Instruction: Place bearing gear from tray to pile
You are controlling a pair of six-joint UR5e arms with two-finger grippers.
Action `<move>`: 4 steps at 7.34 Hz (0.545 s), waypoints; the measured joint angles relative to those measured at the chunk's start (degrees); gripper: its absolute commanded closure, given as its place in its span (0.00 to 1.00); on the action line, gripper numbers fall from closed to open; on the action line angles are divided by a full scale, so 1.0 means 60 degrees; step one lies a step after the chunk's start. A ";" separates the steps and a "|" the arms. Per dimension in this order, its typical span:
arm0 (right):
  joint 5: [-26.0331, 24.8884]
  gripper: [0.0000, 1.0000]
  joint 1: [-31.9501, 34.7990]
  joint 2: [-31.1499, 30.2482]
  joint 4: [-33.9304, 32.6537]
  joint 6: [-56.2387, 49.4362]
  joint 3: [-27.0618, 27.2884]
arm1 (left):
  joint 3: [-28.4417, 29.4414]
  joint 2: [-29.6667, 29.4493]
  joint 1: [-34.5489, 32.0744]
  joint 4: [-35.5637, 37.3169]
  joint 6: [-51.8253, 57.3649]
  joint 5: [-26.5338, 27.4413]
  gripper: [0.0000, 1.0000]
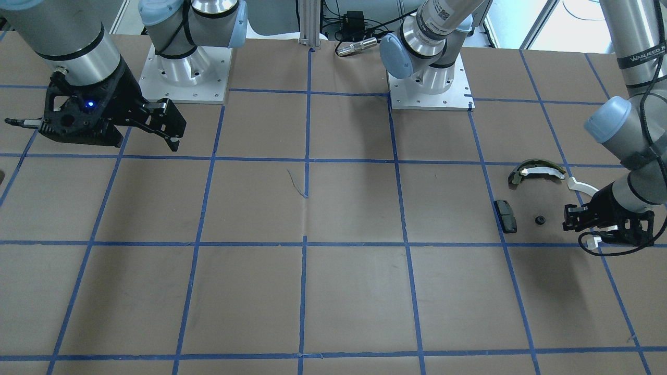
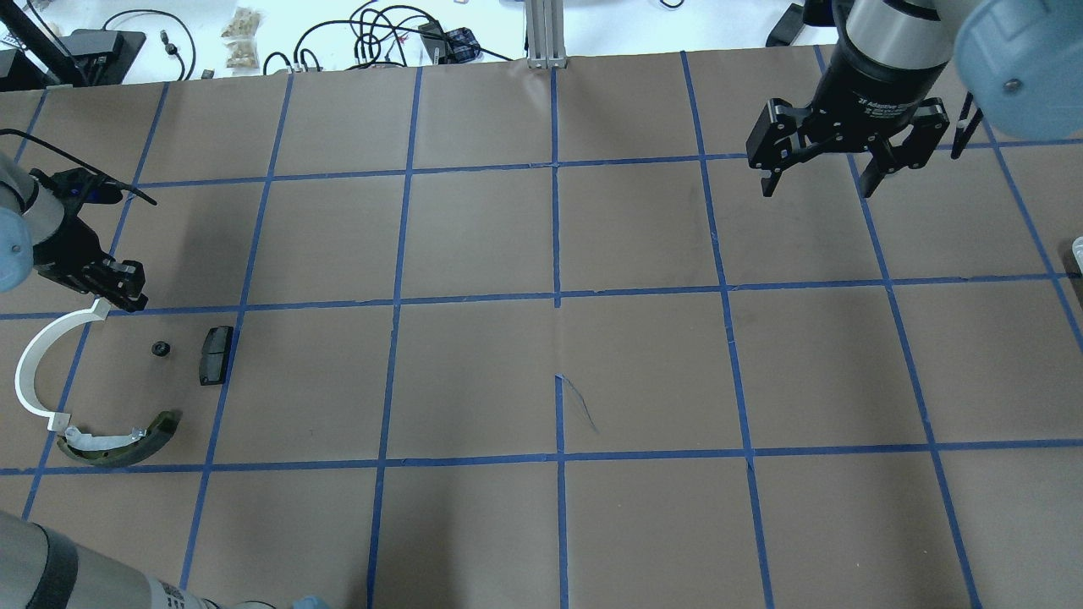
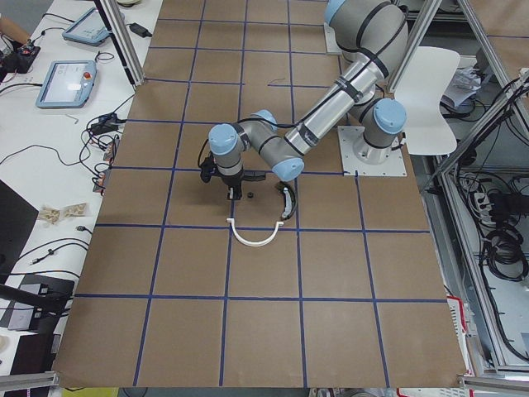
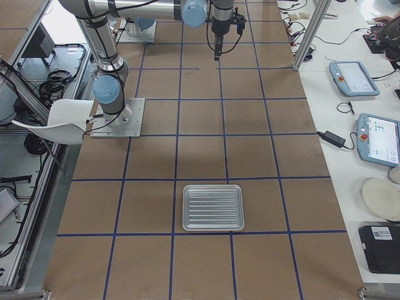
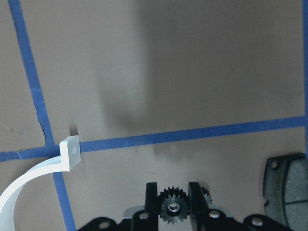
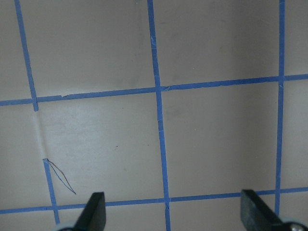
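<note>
My left gripper [image 5: 173, 192] is shut on a small black toothed bearing gear [image 5: 173, 210]. It hovers low at the edge of the pile, beside one end of the white half-ring [image 2: 34, 364]. In the overhead view the left gripper [image 2: 120, 288] is at the far left. The pile also holds an olive-and-white curved piece [image 2: 118, 441], a black rectangular pad [image 2: 216, 355] and a small black round part [image 2: 161, 348]. My right gripper [image 2: 816, 182] is open and empty, high above the table's other side. The metal tray [image 4: 212, 207] shows only in the exterior right view and looks empty.
Brown paper with blue tape grid lines [image 2: 556, 296] covers the table. The arm bases [image 1: 185, 73] stand at the robot's side. Cables and tablets lie on a side bench [image 4: 356, 81] beyond the table edge.
</note>
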 measured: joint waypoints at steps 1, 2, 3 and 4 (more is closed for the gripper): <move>0.0007 0.00 -0.0001 -0.0008 -0.0023 -0.0005 -0.0002 | -0.0001 -0.0106 0.0048 0.0164 0.0036 0.0093 0.98; 0.0010 0.00 -0.0001 -0.0013 -0.0038 -0.0037 0.0003 | -0.0009 -0.0168 0.0072 0.0237 0.0048 0.0191 0.90; 0.0007 0.00 -0.0001 -0.0015 -0.0045 -0.0071 0.0008 | -0.0013 -0.0210 0.0085 0.0264 0.0052 0.0232 0.83; 0.0005 0.00 -0.0001 -0.0016 -0.0051 -0.0086 0.0006 | -0.0016 -0.0242 0.0090 0.0273 0.0051 0.0246 0.80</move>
